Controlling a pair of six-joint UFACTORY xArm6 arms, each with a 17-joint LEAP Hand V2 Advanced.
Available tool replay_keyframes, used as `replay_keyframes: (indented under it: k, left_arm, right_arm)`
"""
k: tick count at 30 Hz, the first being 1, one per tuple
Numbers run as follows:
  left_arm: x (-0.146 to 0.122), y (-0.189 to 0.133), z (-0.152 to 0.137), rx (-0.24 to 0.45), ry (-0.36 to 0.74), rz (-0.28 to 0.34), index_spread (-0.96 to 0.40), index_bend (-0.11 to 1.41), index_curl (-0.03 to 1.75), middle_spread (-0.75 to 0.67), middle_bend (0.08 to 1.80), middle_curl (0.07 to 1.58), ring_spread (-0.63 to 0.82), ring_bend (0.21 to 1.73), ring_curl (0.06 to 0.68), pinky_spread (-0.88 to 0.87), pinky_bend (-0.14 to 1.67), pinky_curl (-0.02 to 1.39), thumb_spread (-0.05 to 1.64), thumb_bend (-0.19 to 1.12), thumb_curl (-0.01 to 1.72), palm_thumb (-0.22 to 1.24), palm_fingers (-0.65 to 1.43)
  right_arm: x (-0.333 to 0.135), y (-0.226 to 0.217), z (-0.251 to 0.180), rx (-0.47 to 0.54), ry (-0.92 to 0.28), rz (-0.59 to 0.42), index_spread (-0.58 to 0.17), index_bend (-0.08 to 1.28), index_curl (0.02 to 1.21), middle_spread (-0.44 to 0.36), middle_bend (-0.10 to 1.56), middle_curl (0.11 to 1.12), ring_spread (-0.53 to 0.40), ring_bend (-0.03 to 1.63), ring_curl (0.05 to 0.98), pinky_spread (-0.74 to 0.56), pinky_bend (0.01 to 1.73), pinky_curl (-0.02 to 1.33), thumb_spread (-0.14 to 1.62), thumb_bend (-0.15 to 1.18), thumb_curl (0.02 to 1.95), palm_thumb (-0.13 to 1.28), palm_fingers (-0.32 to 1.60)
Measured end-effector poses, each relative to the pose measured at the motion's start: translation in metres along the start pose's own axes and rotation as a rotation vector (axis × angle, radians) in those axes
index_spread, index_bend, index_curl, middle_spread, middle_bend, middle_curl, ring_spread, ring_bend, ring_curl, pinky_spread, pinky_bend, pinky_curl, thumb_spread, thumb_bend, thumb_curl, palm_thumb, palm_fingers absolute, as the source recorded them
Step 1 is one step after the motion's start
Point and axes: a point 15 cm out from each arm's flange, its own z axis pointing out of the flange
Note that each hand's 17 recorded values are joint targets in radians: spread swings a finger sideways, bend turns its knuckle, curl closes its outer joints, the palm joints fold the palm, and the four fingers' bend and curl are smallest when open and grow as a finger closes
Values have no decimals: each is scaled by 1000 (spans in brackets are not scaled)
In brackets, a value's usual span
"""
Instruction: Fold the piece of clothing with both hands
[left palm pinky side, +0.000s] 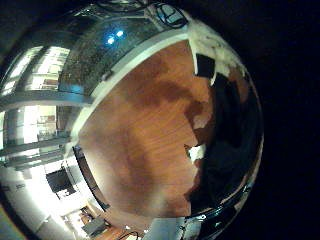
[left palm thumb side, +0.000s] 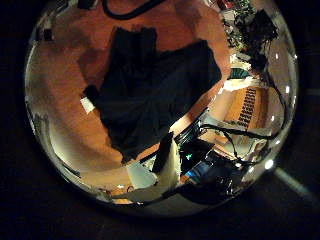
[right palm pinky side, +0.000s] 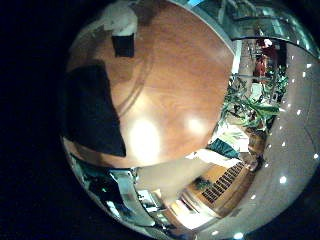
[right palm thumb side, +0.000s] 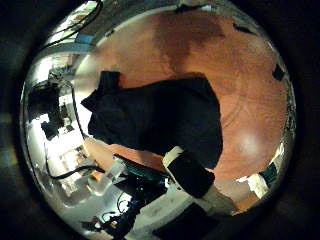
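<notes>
Lying rumpled on the wooden table (left palm thumb side: 60, 90), the dark garment (left palm thumb side: 150, 95) sat below both hands, finger positions impossible to tell, and a one-sided grab risked bunching it.

Likely a lab, wooden table (right palm pinky side: 180, 90), cluttered equipment benches (right palm thumb side: 50, 110)

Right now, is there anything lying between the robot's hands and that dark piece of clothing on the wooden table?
Nothing visible does. The dark, crumpled piece of clothing lies alone on the round wooden table, with only bare tabletop around it in both thumb side palm views.
</notes>
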Motion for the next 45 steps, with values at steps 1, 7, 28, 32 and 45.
replay_keyframes:
  k: [1,7,28,32,45]
  left_arm:
    - [4,8,-3,-9,12,4,-118,160,756,164,178,573,102,857,325,114,362,722,1100,-26,297,117,-5]
    - [35,60,8,-98,62,42,-41,163,622,267,156,472,202,805,298,286,357,634,1103,-28,280,73,-22]
    - [93,143,88,-103,131,64,-25,176,438,258,176,344,238,740,258,349,362,484,1100,-21,268,56,86]
    - [96,143,83,-70,152,58,-25,178,424,256,179,334,241,732,253,349,361,467,1102,-21,267,57,95]
    - [94,139,53,-41,145,55,-33,181,401,244,177,312,236,713,245,344,370,425,1099,-21,269,70,118]
  right_arm:
    - [4,6,-8,11,0,-5,-421,192,490,-110,341,466,53,661,379,272,633,547,1328,-16,386,530,-23]
    - [7,69,-4,-59,-23,-59,-401,162,429,-88,309,427,51,596,337,309,538,466,1314,-17,370,513,34]
    - [-25,143,170,-246,-83,-137,-359,157,296,-4,220,363,120,493,280,313,492,367,1185,-21,336,455,5]
    - [-23,128,180,-210,-72,-144,-359,156,289,-3,206,357,130,470,272,312,479,354,1162,-16,336,480,6]
    - [-29,123,198,-241,-54,-177,-334,128,246,-28,262,369,37,575,292,320,526,341,1109,-22,343,532,161]
